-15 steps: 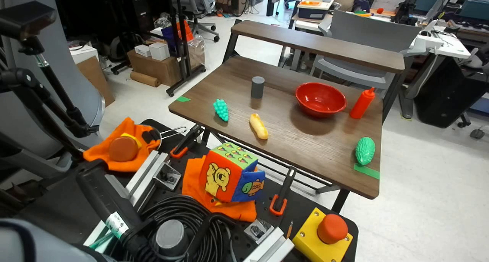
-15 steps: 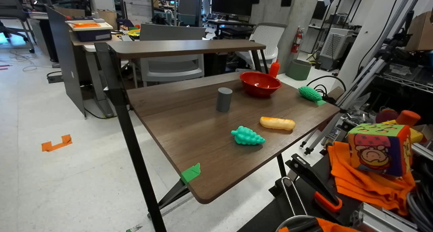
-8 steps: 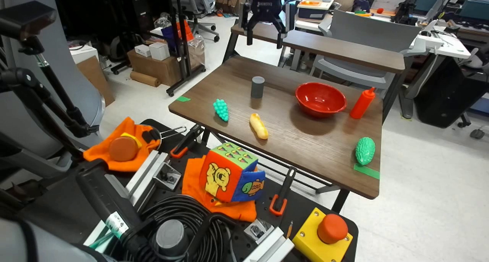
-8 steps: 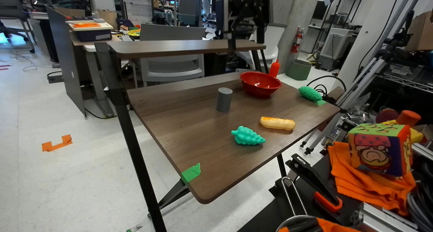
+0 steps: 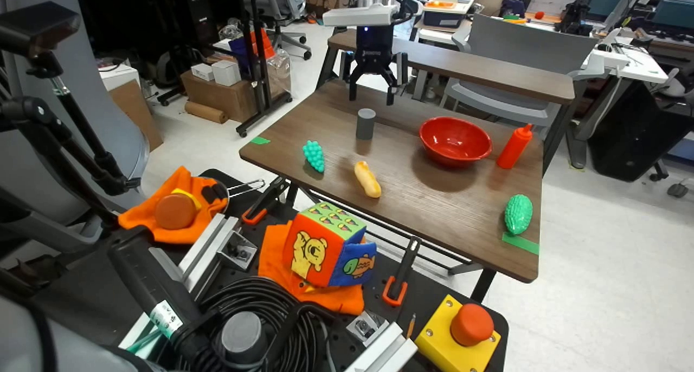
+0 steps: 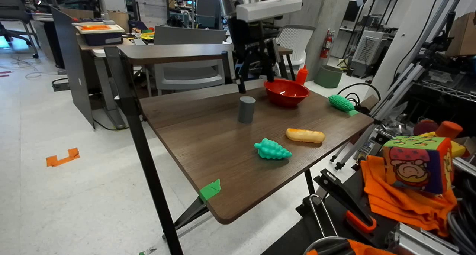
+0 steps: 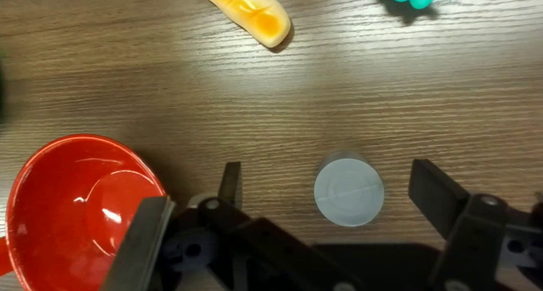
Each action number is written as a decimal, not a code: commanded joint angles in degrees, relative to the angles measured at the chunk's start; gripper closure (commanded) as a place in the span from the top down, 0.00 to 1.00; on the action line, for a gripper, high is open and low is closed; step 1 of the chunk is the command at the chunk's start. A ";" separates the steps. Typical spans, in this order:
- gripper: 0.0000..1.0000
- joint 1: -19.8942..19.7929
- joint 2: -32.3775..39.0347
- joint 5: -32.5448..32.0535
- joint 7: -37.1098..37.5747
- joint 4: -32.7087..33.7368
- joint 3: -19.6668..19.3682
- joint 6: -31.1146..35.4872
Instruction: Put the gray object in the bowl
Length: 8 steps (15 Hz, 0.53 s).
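Observation:
The gray object is an upright dark gray cylinder, standing on the brown table in both exterior views (image 5: 365, 124) (image 6: 246, 110). Its pale round top shows in the wrist view (image 7: 349, 192). The wide red bowl (image 5: 454, 142) stands apart from it, also seen in an exterior view (image 6: 285, 93) and at the lower left of the wrist view (image 7: 80, 214). My gripper (image 5: 371, 95) is open and empty, fingers pointing down, above the table and higher than the cylinder; it also shows in an exterior view (image 6: 256, 83). In the wrist view (image 7: 326, 172) the cylinder appears between the spread fingertips, not touched.
A yellow bread-like piece (image 5: 367, 180), teal grapes (image 5: 314, 156), a red squeeze bottle (image 5: 514, 147) beside the bowl and a green corn-like object (image 5: 519, 214) are on the table. A raised shelf (image 5: 455, 63) runs along the table's far edge.
My gripper was barely in view a second ago, then came further in at the top of both exterior views. It has since moved down toward the cylinder, staying open. The table objects have not moved.

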 commanded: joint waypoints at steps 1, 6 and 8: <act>1.00 1.97 7.03 0.03 -0.58 8.23 -1.12 -4.86; 1.00 2.86 12.81 0.13 -0.60 13.65 -1.64 -7.41; 0.74 3.04 14.23 0.17 -0.41 15.73 -1.84 -7.43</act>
